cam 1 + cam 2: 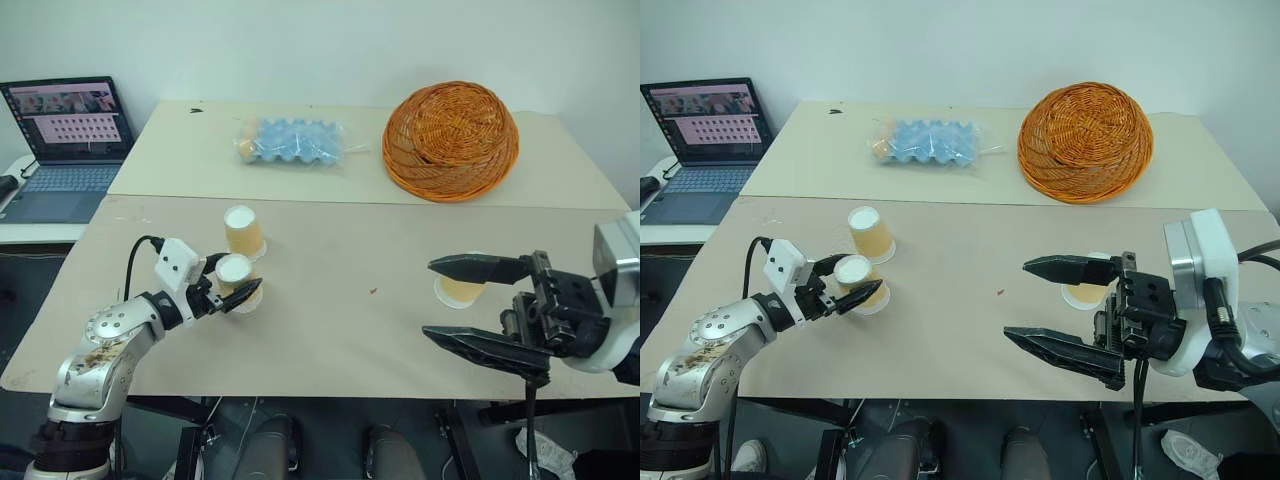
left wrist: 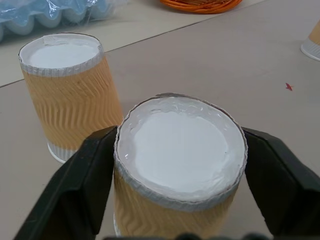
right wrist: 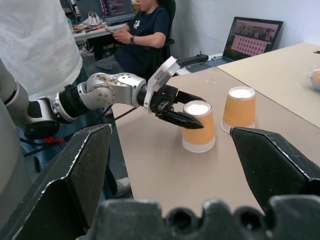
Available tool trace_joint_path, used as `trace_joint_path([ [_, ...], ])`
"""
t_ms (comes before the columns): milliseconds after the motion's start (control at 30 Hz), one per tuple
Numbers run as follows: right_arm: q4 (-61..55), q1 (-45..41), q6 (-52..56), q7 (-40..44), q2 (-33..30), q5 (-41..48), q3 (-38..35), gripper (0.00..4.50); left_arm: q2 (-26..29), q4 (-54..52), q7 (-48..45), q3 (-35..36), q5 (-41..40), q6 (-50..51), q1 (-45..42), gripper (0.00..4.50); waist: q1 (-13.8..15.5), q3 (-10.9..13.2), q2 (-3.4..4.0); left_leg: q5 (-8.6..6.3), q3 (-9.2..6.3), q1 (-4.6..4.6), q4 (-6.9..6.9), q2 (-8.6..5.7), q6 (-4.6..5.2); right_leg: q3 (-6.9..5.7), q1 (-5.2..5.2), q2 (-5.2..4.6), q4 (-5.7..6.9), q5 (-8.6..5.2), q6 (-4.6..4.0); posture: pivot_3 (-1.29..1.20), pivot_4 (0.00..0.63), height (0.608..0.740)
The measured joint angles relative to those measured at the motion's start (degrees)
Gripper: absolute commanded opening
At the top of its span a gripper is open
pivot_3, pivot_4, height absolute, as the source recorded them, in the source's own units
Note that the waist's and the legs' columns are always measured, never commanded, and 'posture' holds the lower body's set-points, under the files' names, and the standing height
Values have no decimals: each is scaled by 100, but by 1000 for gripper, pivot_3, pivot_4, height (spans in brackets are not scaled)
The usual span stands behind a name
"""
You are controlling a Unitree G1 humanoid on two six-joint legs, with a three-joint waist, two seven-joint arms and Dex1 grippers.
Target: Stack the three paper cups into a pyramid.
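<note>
Left gripper [image 1: 236, 291]: my fingers are closed around the near cup [image 1: 236, 276], high on its wall, so it can lift upside down.
Far cup [image 1: 243, 230]: just behind the near cup, base up, apart from it.
Third cup [image 1: 461, 291]: well right of the near cup, on the bench [image 1: 340, 330].
Right gripper [image 1: 478, 305]: wide open, empty, raised in front of the third cup.

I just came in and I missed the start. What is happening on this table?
A robot is working with three paper cups, all upside down on the table. Its left gripper is closed around the near cup; a second cup stands just behind it. The right gripper hangs open above the table, in front of the third cup. Nothing is stacked yet. An egg tray, a basket and a laptop sit further back.
</note>
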Motion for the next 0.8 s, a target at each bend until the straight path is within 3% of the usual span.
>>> trace_joint_path([
  [33,0,0,0,-7,0,0,0,4500,-1,1,0,0,2,-1,0,2423,-1,0,0,2,0,0,0,0,4,0,0,0,0,0,0,0,150,726],
  [333,6,1,0,-55,-1,-18,3,4500,-19,0,6,-16,29,8,-46,2383,2,0,0,1,-1,0,0,0,1,1,0,-4,0,1,0,0,150,726],
  [500,24,20,0,-71,-2,-132,-10,4500,-269,-76,-5,-328,-31,129,-842,2383,98,0,-1,1,-1,-2,6,-3,2,-6,4,0,-1,7,2,0,150,726],
  [633,29,69,-4,-106,-1,-256,-48,4500,-857,-45,-260,-1200,15,88,-1621,2383,110,-3,-4,11,2,-6,10,-13,35,-3,18,1,-6,10,5,0,150,726],
  [800,44,299,-31,-178,91,-589,-80,4500,-1797,1029,-445,-2177,517,-230,-2454,2383,93,-2,-5,12,1,-6,15,-28,46,-10,46,7,-5,9,10,0,150,726],
])
